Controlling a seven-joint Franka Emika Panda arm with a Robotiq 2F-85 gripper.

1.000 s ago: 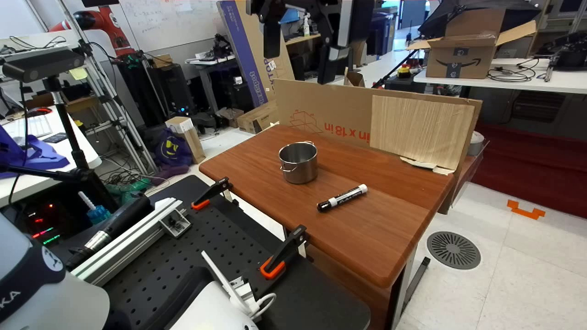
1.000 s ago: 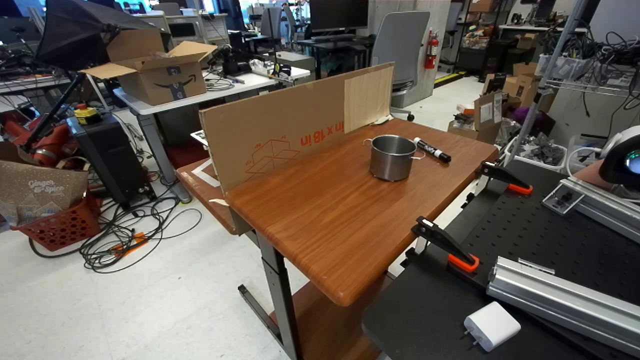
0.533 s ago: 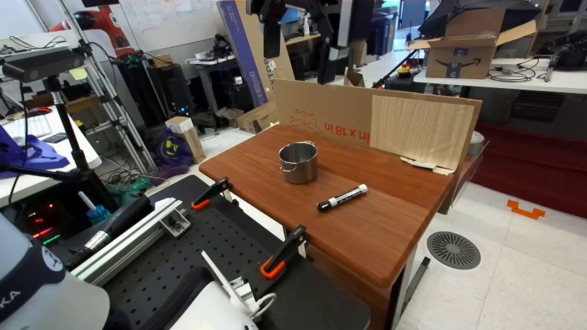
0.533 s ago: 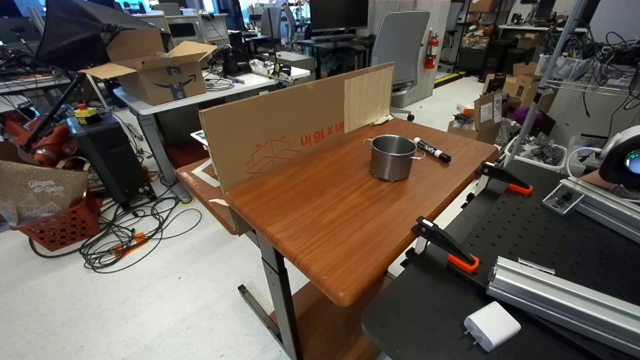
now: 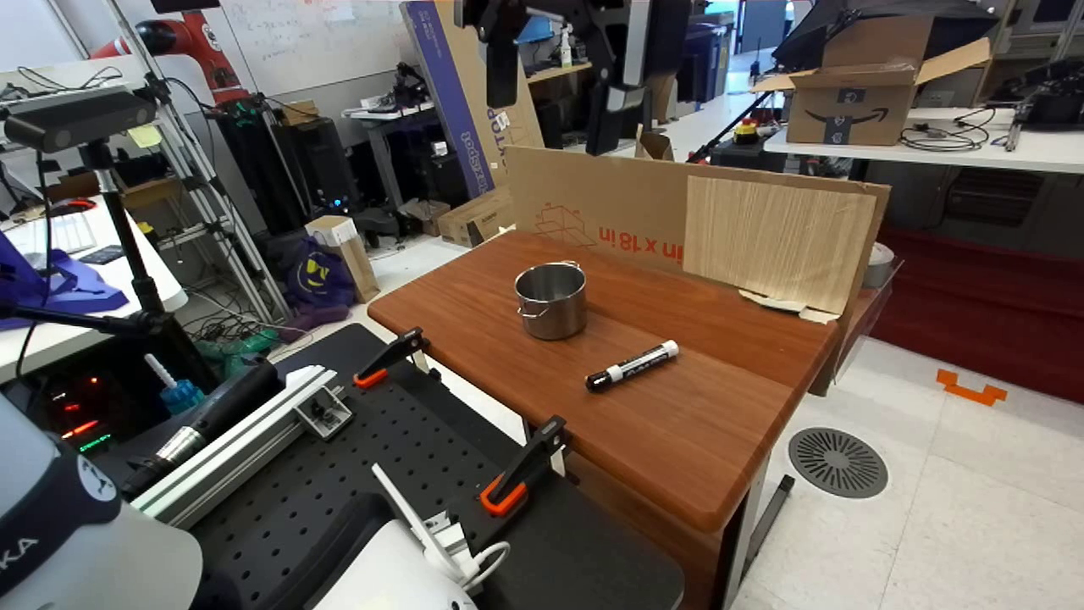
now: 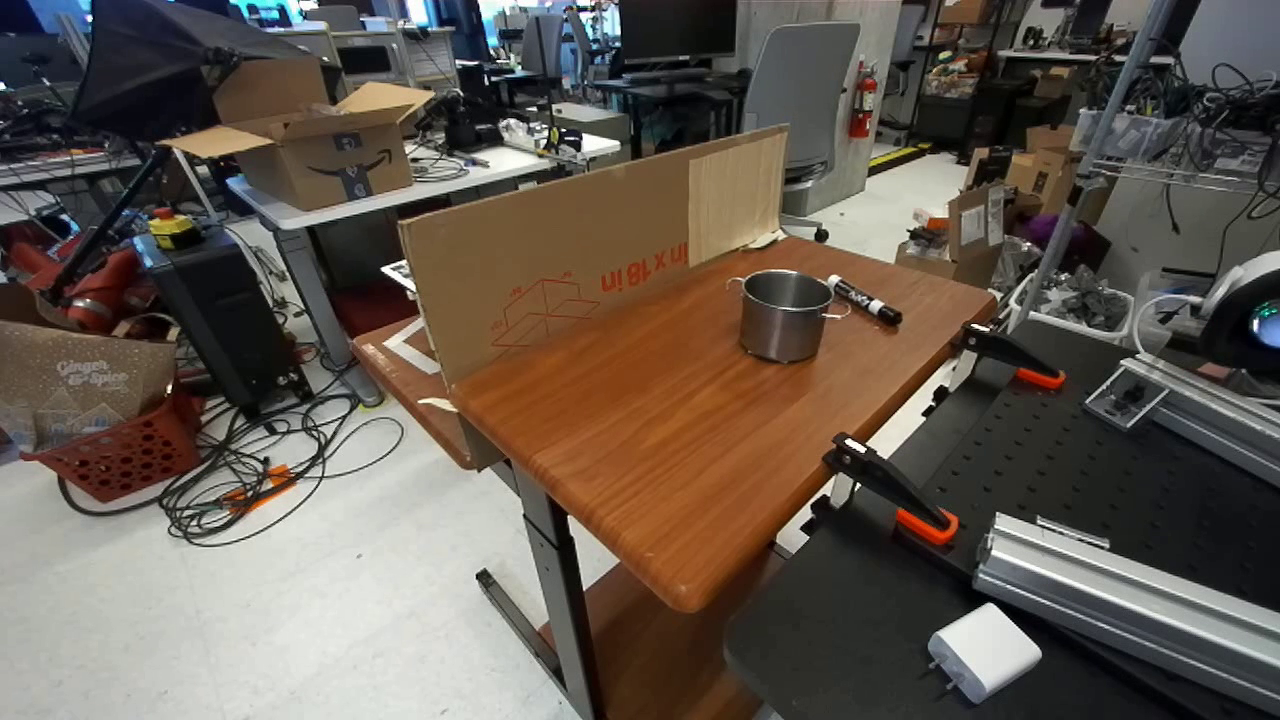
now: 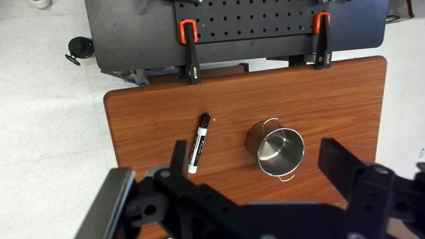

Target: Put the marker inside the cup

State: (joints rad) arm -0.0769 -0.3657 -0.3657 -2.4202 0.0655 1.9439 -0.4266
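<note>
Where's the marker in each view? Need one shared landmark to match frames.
In an exterior view: marker below and right of centre, lower right of the cup.
In an exterior view: marker above and right of centre, right of the cup.
In the wrist view: marker just below and left of centre, left of the cup.
Shared landmark: the cup, visible in all three.

A squat grey metallic cylindrical cup (image 6: 782, 335) with thin wire handles stands upright on a brown wood-grain table (image 6: 640, 440); near it lies a slim black-and-white marker pen (image 6: 863, 299), its black cap turned away from the table's far edge. A brown cardboard sheet (image 6: 560, 235) with red print stands along the table's far edge. Two black-and-orange clamps (image 6: 888, 481) line the facing edge of a black perforated board (image 6: 1080, 455) bearing a silver metal rail (image 6: 1130, 592).
</note>
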